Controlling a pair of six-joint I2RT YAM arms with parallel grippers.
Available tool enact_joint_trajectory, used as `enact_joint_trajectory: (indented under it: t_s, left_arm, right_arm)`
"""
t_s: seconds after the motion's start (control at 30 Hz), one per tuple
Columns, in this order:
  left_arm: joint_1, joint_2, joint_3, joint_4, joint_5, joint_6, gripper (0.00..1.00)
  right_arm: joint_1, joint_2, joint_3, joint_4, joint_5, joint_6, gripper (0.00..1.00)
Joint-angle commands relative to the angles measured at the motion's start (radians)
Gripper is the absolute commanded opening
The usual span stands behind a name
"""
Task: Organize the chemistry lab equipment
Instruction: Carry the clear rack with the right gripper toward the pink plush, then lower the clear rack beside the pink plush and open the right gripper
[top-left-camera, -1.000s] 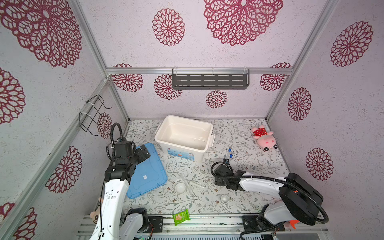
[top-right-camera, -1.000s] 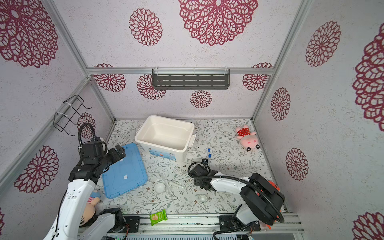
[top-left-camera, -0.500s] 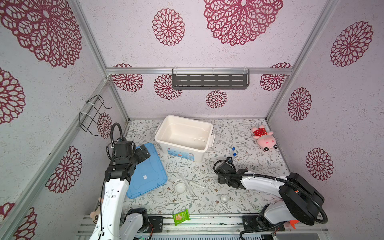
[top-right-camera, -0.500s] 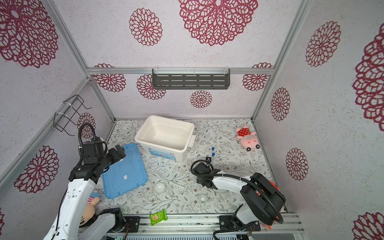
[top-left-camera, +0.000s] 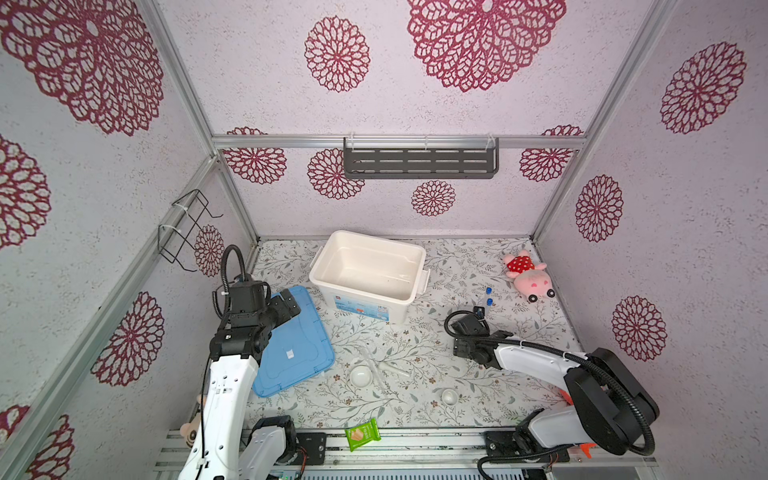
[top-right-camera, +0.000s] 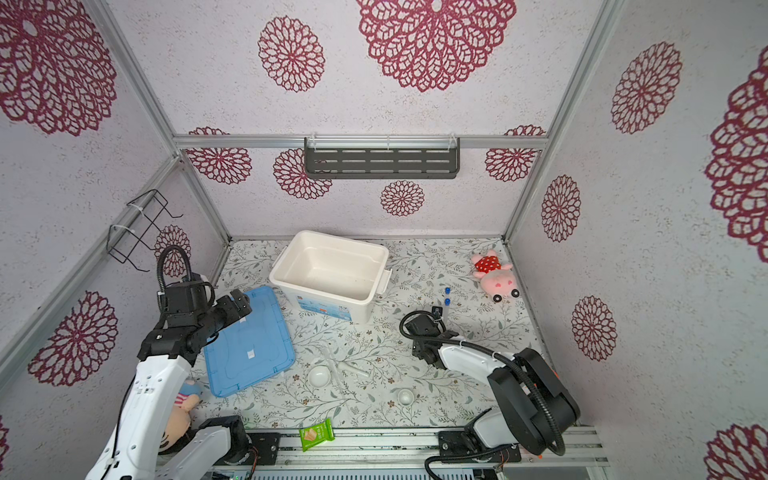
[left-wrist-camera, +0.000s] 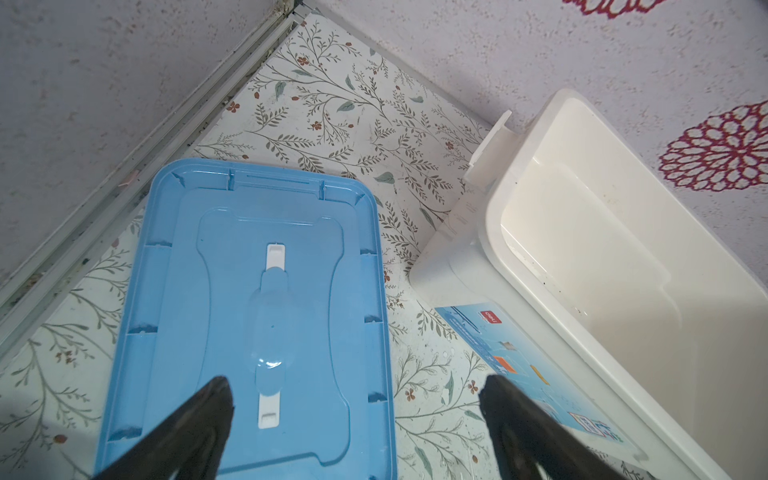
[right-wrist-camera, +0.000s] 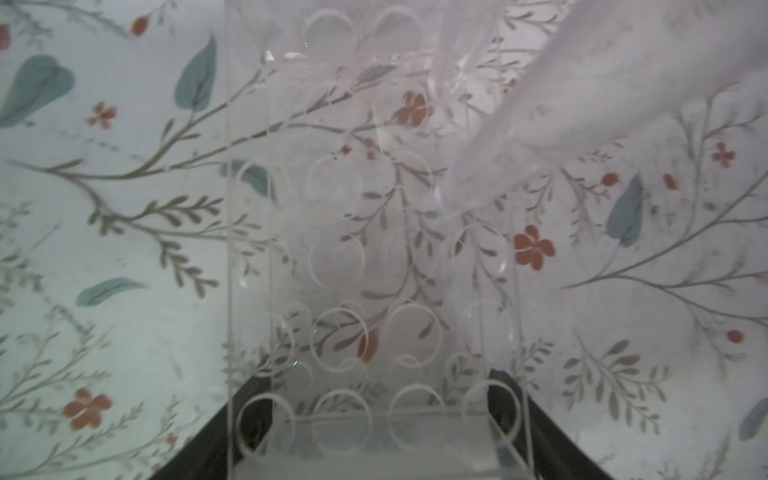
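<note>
- The left gripper (left-wrist-camera: 355, 384) hung above the blue lid (left-wrist-camera: 270, 291), its fingers spread wide with nothing between them.
- The lid lay flat on the floral floor, just beside the white bin (left-wrist-camera: 488, 216). A small white sticker on it showed no writing I could read.
- The bin stood open. Its front label (left-wrist-camera: 532, 370) carried a small red logo, seen upside down, that looked like "deli". The rest of the print was too fine to read.
- The right gripper (right-wrist-camera: 378, 395) was low near the floor, right of the bin, its fingers clamped on the two sides of a clear rack (right-wrist-camera: 374, 249) pierced with round holes.
- In a top view two blue caps (top-left-camera: 489, 290) showed just past that gripper's tip. The tubes under them were too clear to trace.
- The larger white dish (top-left-camera: 360, 377) sat near the lid's front corner. The smaller white dish (top-left-camera: 449, 397) sat apart, nearer the front rail.
- Thin glass tubes (top-left-camera: 392, 369) lay on the floor just behind the larger dish.
- A pink plush (top-left-camera: 525, 276) lay in the far right corner.
- A green packet (top-left-camera: 363, 434) lay at the front rail, its print unreadable.
</note>
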Motion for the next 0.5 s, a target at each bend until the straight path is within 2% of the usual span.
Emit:
enact_joint_trajectory:
  t_s: [0.0, 0.3, 0.47]
  left_arm:
    - [0.007, 0.013, 0.037, 0.014, 0.009, 0.01, 0.97]
    - [0.011, 0.049, 0.085, 0.005, 0.015, 0.025, 0.97]
    - [0.013, 0.073, 0.121, -0.005, 0.016, 0.041, 0.97]
  right_arm:
    - [-0.058, -0.034, -0.003, 0.008, 0.054, -0.004, 0.76]
    - [-0.254, -0.014, -0.007, -0.028, 0.119, 0.146, 0.75]
    - [-0.357, 0.001, -0.003, -0.015, 0.109, 0.163, 0.75]
